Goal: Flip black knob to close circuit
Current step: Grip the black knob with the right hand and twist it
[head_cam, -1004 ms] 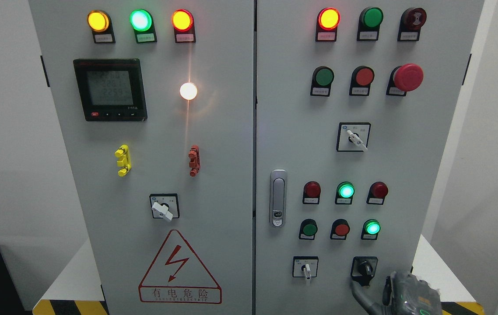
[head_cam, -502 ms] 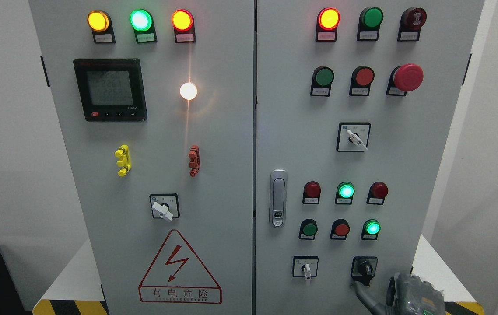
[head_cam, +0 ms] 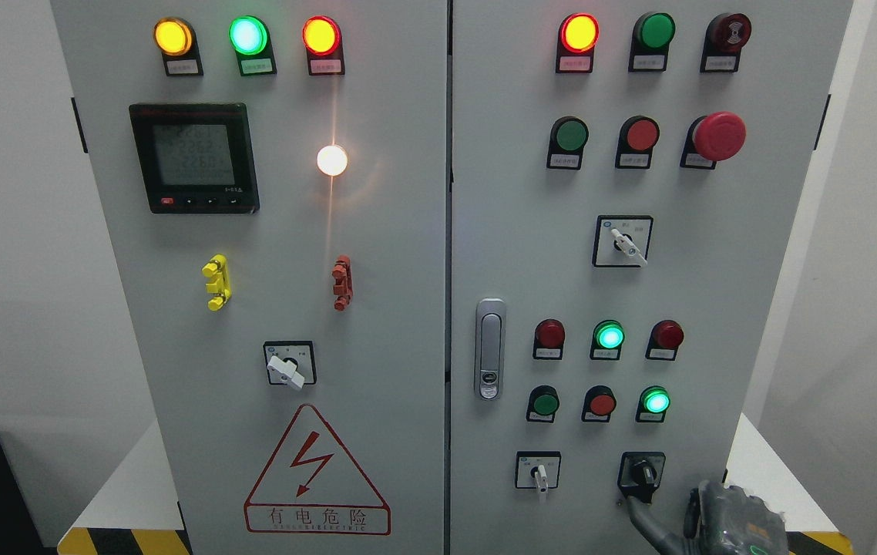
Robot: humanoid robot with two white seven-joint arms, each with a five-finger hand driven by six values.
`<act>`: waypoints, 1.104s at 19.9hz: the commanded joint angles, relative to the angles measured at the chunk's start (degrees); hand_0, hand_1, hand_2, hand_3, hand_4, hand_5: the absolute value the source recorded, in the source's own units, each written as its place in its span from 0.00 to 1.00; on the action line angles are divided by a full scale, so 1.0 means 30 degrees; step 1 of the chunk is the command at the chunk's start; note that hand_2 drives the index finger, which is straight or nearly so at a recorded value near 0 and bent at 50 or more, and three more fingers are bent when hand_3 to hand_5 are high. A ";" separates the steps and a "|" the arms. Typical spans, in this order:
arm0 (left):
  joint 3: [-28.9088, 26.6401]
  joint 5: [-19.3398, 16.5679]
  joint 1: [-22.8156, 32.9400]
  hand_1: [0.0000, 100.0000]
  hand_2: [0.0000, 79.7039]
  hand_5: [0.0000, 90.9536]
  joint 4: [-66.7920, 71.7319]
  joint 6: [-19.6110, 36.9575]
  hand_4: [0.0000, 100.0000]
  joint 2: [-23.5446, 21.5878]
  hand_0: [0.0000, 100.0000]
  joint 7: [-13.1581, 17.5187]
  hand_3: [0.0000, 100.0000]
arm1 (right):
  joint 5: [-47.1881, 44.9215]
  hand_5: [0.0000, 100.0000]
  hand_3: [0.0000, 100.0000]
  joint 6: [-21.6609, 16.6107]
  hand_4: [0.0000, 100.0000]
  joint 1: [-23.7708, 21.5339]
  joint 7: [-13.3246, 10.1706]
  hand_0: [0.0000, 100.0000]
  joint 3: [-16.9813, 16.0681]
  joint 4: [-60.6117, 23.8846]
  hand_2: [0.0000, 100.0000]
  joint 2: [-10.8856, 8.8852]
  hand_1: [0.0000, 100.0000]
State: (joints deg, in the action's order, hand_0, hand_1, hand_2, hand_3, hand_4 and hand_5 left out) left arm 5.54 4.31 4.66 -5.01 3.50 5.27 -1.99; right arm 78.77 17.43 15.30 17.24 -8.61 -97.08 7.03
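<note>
— So where was the black knob [head_cam: 643, 472] at that moment?

— Low on the right-hand door of the grey cabinet [head_cam: 408, 254], in the bottom row, inside its own dark square plate. Just to its left sat a white-handled selector switch [head_cam: 539, 472], its lever pointing down.

— And the robot's right hand [head_cam: 731, 520]?

— It showed at the bottom edge, right of the middle, a dark grey shape with a small green light on it. One finger [head_cam: 643, 518] reached up and leftward, its tip just under the knob's plate. I could not tell whether the tip touched the knob. The other fingers were cut off by the edge, so whether the hand was spread or curled I could not tell.

— Did it hold anything?

— Nothing that could be seen. The left hand was out of sight.

— What else was on that door?

— Above the knob, two rows of three small round lamps; the green lamp [head_cam: 609, 336] in the middle of the upper row glowed, as did another green one [head_cam: 655, 401] at the right end of the lower row. A silver door latch [head_cam: 490, 348] stood upright near the seam. Higher up, a red mushroom button [head_cam: 718, 136] stuck out.

— And the left door?

— A dark meter display [head_cam: 194, 157], a bright white lamp [head_cam: 331, 160], and a red warning triangle [head_cam: 317, 472] at the bottom.
</note>
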 commanded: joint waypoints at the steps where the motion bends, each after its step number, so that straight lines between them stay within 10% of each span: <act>1: 0.0000 0.0000 0.0000 0.56 0.00 0.00 0.0000 0.0004 0.00 0.0000 0.12 -0.0012 0.00 | -0.0093 0.73 0.96 -0.0011 0.82 0.0172 -0.0006 0.00 -0.0705 0.0045 0.83 -0.0060 0.09; 22: 0.0000 0.0000 0.0000 0.56 0.00 0.00 0.0000 0.0004 0.00 0.0000 0.12 -0.0012 0.00 | -0.0093 0.73 0.96 -0.0098 0.82 0.0407 -0.0035 0.00 -0.1262 0.0163 0.82 -0.0206 0.09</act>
State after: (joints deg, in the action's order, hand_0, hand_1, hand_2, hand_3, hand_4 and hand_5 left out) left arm 5.54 4.31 4.66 -5.01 3.50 5.27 -1.99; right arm 78.48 16.96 16.48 17.34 -10.25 -96.71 6.61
